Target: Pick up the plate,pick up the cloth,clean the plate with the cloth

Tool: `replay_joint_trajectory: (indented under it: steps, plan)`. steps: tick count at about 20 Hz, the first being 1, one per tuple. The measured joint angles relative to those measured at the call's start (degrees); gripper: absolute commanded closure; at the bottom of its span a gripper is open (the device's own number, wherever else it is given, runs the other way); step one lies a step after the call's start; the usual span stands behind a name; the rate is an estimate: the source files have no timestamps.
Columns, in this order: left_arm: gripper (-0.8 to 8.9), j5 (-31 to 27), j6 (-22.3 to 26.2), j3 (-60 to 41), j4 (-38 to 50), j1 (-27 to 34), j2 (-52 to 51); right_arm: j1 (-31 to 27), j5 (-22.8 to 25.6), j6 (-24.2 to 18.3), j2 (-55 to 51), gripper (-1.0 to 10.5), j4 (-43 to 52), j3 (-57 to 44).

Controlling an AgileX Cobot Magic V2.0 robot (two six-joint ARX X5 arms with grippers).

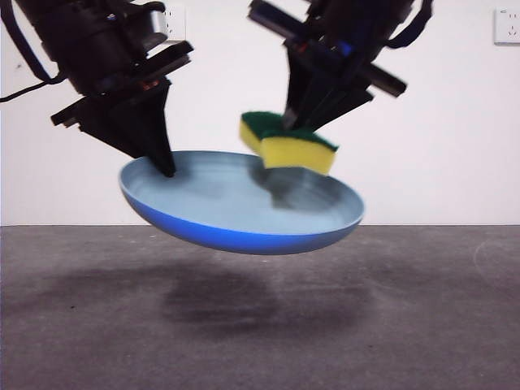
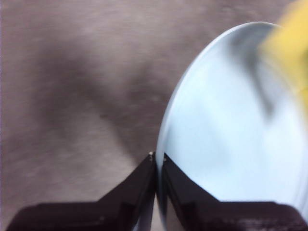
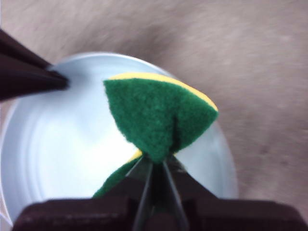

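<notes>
The light-blue plate (image 1: 236,211) hangs tilted above the table, held by its left rim. My left gripper (image 1: 165,166) is shut on that rim; the left wrist view shows its jaws pinching the plate's edge (image 2: 192,144). My right gripper (image 1: 296,126) is shut on the cloth (image 1: 288,145), a yellow sponge with a green top, just above the plate's inner surface right of its middle. In the right wrist view the cloth (image 3: 159,113) is squeezed between the jaws over the plate (image 3: 62,144), with the left gripper (image 3: 29,77) on the rim.
A dark grey table (image 1: 260,325) lies below, with the plate's shadow on it. A white wall (image 1: 455,146) stands behind, with a socket (image 1: 506,26) at the top right.
</notes>
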Motion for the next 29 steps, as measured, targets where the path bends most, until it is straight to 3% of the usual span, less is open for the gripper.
replay_joint_trajectory:
  steps: [6,9,11,15,18,21,24,27,29]
  plan:
    - [8.22,-1.38,-1.68,-0.04,2.84,-1.38,0.11,5.53,-0.02,1.68,6.93,9.6,1.84,0.00]
    - [8.22,-1.33,-1.68,-0.04,3.56,-1.05,0.13,9.70,1.33,0.85,7.10,9.6,-1.95,0.07]
    - [8.22,-1.22,-1.68,-0.04,3.96,-0.81,0.13,11.08,5.97,-0.63,7.10,9.6,-6.88,0.09]
    - [8.22,-1.25,-1.86,-0.04,3.93,-0.70,0.13,8.50,21.57,-3.58,7.10,9.6,-13.11,0.09]
    - [8.22,0.33,-1.90,-0.04,3.67,-0.63,0.13,5.84,25.29,-4.35,7.08,9.6,-10.62,0.09]
    - [8.22,1.90,-2.38,-0.04,3.67,-0.57,0.13,3.30,24.17,-4.63,6.88,9.6,-5.27,0.09]
    - [8.22,2.40,-2.93,-0.04,3.72,-0.26,0.13,1.86,19.34,-4.74,6.62,9.6,1.16,0.09]
    - [8.22,2.43,-2.95,-0.04,3.83,-0.15,0.13,1.49,11.23,-4.39,6.56,9.6,6.32,0.09]
    - [8.22,3.10,-2.93,-0.07,4.98,-0.15,0.13,1.88,2.23,-2.73,6.43,9.6,9.16,0.09]
